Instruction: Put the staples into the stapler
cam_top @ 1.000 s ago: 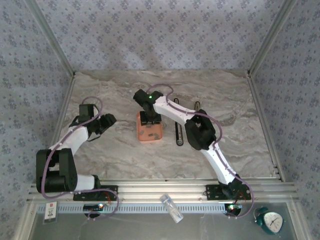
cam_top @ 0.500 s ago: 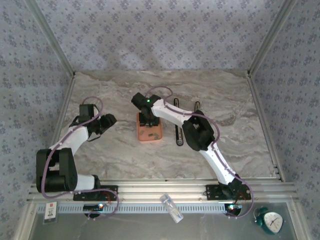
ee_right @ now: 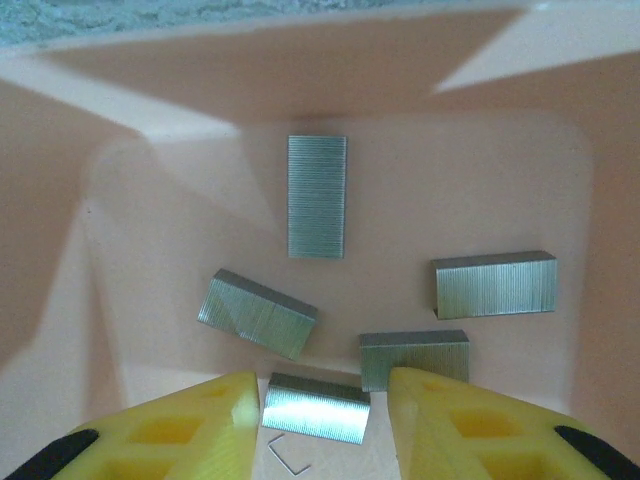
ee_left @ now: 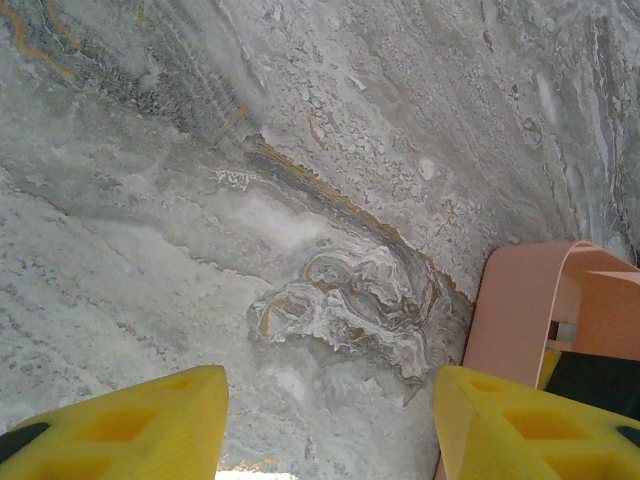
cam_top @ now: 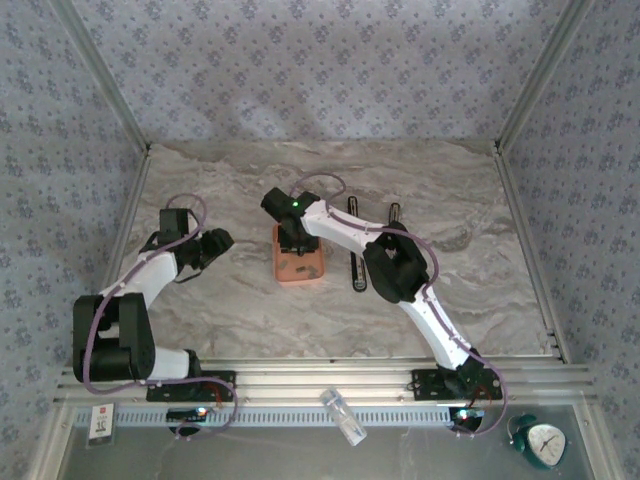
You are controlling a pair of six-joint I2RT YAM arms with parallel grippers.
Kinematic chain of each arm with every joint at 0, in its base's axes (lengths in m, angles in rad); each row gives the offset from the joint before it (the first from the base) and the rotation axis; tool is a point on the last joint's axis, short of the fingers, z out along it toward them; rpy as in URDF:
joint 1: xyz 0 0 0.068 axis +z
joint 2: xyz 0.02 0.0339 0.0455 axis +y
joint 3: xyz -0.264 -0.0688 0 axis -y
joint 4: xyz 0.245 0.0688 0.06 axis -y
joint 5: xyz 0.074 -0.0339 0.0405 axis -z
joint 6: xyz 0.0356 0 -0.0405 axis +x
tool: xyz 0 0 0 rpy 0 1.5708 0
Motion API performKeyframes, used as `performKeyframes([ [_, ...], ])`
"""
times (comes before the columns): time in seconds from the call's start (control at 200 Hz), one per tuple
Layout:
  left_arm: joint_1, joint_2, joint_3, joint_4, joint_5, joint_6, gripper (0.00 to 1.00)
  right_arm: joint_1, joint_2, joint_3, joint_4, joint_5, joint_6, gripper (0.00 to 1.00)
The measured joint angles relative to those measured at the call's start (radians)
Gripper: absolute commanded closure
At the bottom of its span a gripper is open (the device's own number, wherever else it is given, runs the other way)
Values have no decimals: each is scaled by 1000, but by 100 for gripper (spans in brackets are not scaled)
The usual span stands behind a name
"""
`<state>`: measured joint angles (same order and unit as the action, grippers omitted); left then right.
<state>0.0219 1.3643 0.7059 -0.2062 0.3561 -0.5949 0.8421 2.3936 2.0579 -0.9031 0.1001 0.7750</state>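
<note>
Several grey staples lie in the salmon-orange tray. One strip sits between the yellow fingers of my right gripper, with a thin gap on each side. Other strips lie around it. From above, the right gripper reaches down into the tray. The black stapler lies open on the marble just right of the tray. My left gripper stands open over bare marble left of the tray, with nothing between its fingers.
A single loose staple lies by the strip at the fingers. A second black strip lies further right on the table. The tray's wall stands close to the left gripper's right finger. Metal rails border the table.
The right gripper has shifted slightly left and down into the tray, and its fingers have come closer together around a strip. The left arm has not moved.
</note>
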Motion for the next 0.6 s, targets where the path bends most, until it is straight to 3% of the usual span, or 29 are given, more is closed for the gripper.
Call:
performKeyframes([
  [0.6, 0, 0, 0, 4, 0, 0, 43, 18, -64, 0, -25, 109, 0, 53],
])
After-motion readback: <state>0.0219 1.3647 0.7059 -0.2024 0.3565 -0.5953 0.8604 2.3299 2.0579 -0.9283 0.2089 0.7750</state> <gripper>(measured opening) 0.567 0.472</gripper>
